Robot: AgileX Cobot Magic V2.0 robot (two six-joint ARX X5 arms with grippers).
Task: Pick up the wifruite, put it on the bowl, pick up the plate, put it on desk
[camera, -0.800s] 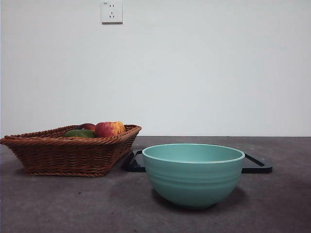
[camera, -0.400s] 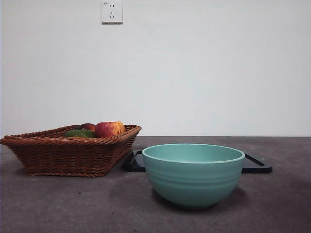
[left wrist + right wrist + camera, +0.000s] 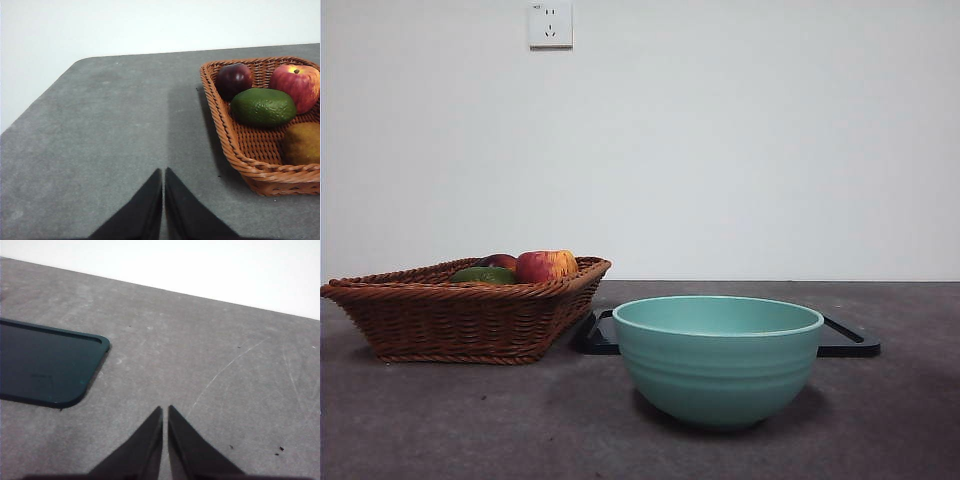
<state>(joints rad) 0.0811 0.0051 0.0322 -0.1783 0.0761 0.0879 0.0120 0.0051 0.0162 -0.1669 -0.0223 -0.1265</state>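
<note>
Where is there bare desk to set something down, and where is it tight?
Bare desk lies in front of the basket, and more beyond the plate's rounded corner, near the right end effector. The left end effector also hangs over bare desk beside the basket. Tightest: between basket, plate and bowl.

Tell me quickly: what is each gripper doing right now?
Left gripper: shut, holding nothing, over the desk.
Right gripper: shut, holding nothing.
</note>
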